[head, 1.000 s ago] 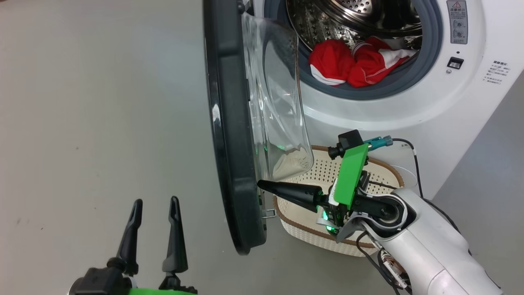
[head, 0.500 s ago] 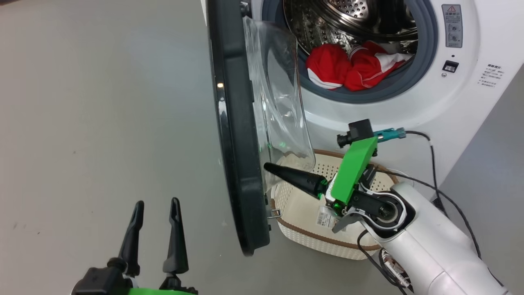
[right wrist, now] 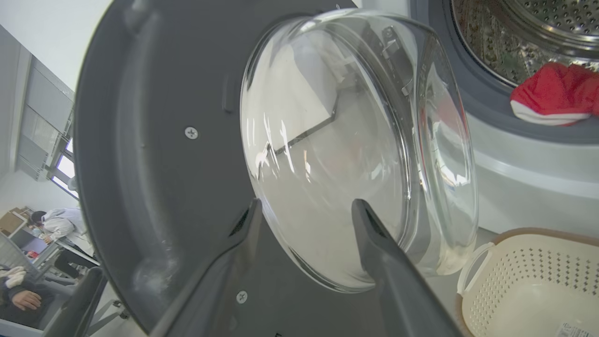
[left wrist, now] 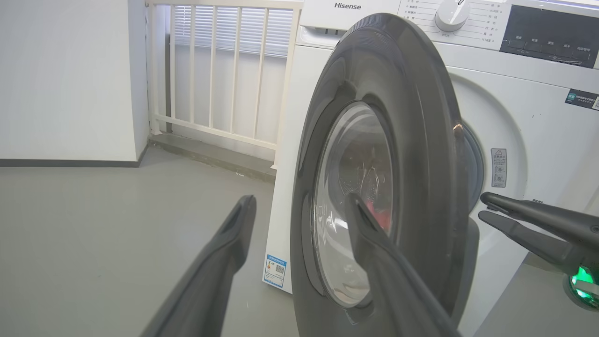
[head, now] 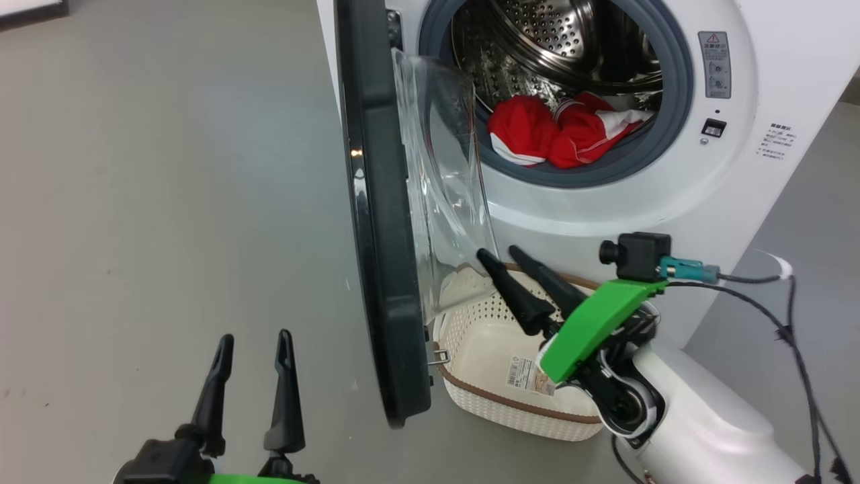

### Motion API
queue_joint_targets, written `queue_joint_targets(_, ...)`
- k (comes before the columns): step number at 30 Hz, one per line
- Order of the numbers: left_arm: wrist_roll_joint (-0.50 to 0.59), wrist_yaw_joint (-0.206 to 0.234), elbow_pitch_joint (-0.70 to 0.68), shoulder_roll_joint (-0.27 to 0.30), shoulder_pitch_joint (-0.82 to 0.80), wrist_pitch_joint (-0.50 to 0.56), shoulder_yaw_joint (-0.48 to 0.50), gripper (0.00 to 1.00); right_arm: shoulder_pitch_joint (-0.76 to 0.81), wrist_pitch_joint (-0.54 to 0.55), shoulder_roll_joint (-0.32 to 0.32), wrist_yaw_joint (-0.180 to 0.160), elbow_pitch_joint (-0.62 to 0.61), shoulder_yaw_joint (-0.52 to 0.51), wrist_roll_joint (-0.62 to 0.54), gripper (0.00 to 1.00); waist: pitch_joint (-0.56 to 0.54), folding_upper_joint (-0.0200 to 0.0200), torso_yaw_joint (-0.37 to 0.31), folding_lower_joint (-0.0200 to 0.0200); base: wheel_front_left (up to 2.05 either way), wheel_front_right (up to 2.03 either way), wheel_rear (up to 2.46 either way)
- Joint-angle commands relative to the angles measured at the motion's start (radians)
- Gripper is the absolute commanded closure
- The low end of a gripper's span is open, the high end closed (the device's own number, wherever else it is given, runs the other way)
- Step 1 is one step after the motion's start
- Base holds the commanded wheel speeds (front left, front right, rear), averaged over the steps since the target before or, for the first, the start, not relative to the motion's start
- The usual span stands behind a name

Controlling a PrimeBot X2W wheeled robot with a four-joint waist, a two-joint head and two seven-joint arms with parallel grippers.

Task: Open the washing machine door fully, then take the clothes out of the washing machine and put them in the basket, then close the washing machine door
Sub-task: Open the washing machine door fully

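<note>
The washing machine door (head: 379, 222) stands out edge-on from the white washing machine (head: 672, 195), glass bowl toward the drum. Red clothes (head: 557, 131) with white trim lie at the drum's front lip. The cream basket (head: 510, 410) sits on the floor below the opening and holds only its paper label. My right gripper (head: 497, 253) is open above the basket, its tips close to the bowl's lower edge (right wrist: 327, 140) and nothing between them. My left gripper (head: 255, 336) is open at the lower left, facing the door's outer side (left wrist: 421, 140), apart from it.
Bare grey floor (head: 168, 202) stretches left of the door. A white railing (left wrist: 210, 70) stands behind the machine's left side. Cables (head: 786, 316) hang by my right wrist. People (right wrist: 51, 224) sit far off past the door.
My right gripper has gone from shut to open, and has swung from pointing at the door's inner rim to pointing up beside the glass bowl. The head camera has shifted. The left gripper is unchanged.
</note>
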Motion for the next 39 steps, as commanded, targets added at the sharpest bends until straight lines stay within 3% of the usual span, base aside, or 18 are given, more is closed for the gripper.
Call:
queue_joint_targets(1, -0.001, -0.008, -0.028, 0.011, -0.013, -0.004, 0.031, 0.0, 0.009, -0.063, -0.006, 0.008, -0.011, 0.004, -0.078, 0.0, -0.007, 0.0, -0.004, 0.0, 0.0, 0.0, 0.0)
queue_joint_targets(6, 0.012, -0.005, -0.055, 0.012, -0.008, -0.005, 0.045, 0.0, 0.028, -0.197, -0.008, 0.008, 0.037, -0.046, -0.302, 0.0, -0.017, 0.0, -0.009, 0.0, 0.0, 0.0, 0.0)
queue_joint_targets(12, 0.025, -0.005, -0.068, 0.008, 0.004, -0.005, 0.051, 0.0, 0.073, -0.235, 0.016, 0.008, 0.029, -0.162, -0.548, 0.0, -0.023, 0.0, -0.013, 0.0, 0.0, 0.0, 0.0)
queue_joint_targets(14, 0.033, -0.006, -0.071, 0.008, 0.007, -0.005, 0.052, 0.0, 0.108, -0.238, 0.031, 0.008, 0.003, -0.226, -0.644, 0.0, -0.025, 0.0, -0.015, 0.0, 0.0, 0.0, 0.0)
queue_joint_targets(15, 0.042, -0.007, -0.072, 0.007, 0.008, -0.005, 0.054, 0.0, 0.149, -0.238, 0.047, 0.008, -0.051, -0.298, -0.751, 0.0, -0.025, 0.0, -0.016, 0.0, 0.0, 0.0, 0.0)
queue_joint_targets(21, 0.081, -0.007, -0.083, 0.006, 0.007, -0.005, 0.064, 0.0, 0.29, -0.239, 0.079, 0.008, -0.222, -0.429, -0.954, 0.0, -0.029, 0.0, -0.016, 0.0, 0.0, 0.0, 0.0)
queue_joint_targets(30, 0.092, -0.02, -0.071, -0.004, 0.017, -0.005, 0.069, 0.0, 0.411, -0.239, 0.082, 0.008, -0.344, -0.456, -0.975, 0.0, -0.032, 0.0, -0.019, 0.0, 0.0, 0.0, 0.0)
queue_joint_targets(39, 0.089, -0.027, -0.055, -0.011, 0.026, -0.005, 0.074, 0.0, 0.476, -0.239, 0.082, 0.008, -0.354, -0.462, -0.951, 0.0, -0.031, 0.0, -0.019, 0.0, 0.0, 0.0, 0.0)
